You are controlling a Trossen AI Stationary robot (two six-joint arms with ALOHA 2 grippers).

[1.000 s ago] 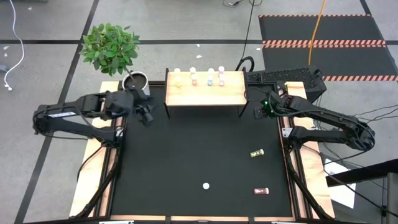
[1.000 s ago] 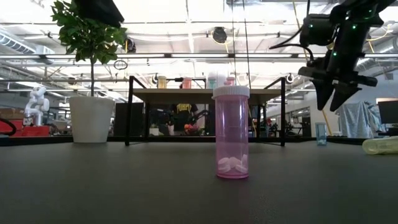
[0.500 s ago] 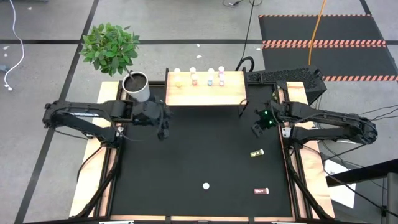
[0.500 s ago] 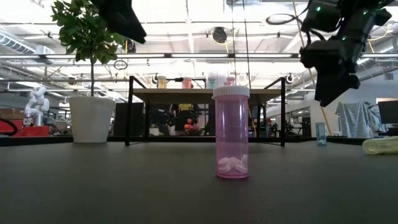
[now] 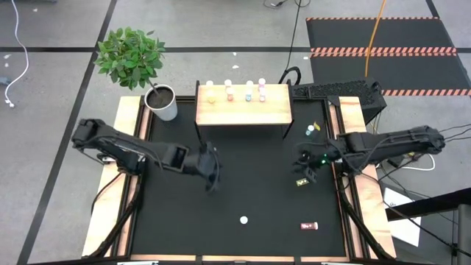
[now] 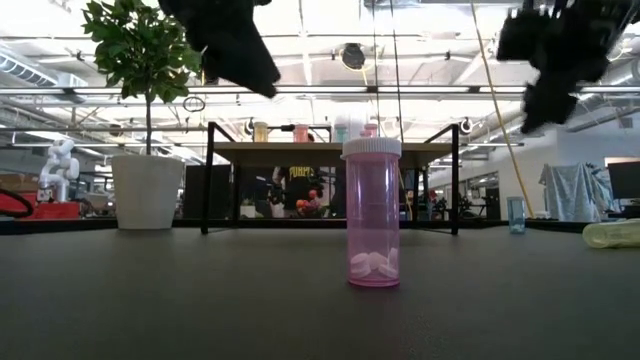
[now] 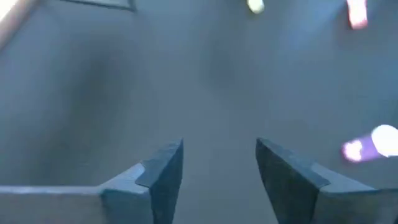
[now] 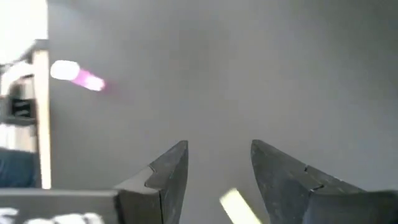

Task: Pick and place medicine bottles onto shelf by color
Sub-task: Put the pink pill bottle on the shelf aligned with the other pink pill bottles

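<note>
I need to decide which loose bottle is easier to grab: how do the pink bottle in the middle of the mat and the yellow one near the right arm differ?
The pink bottle stands upright, cap up; the yellow bottle lies on its side. The pink one stands in open mat with the left end effector farther back; the yellow one lies right beside the right end effector. Both are off the shelf.

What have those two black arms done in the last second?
Both swung away from the light wooden shelf toward the mat's middle: the left gripper toward the upright pink bottle, the right gripper over the lying yellow bottle. Neither holds anything; bottles unmoved.
</note>
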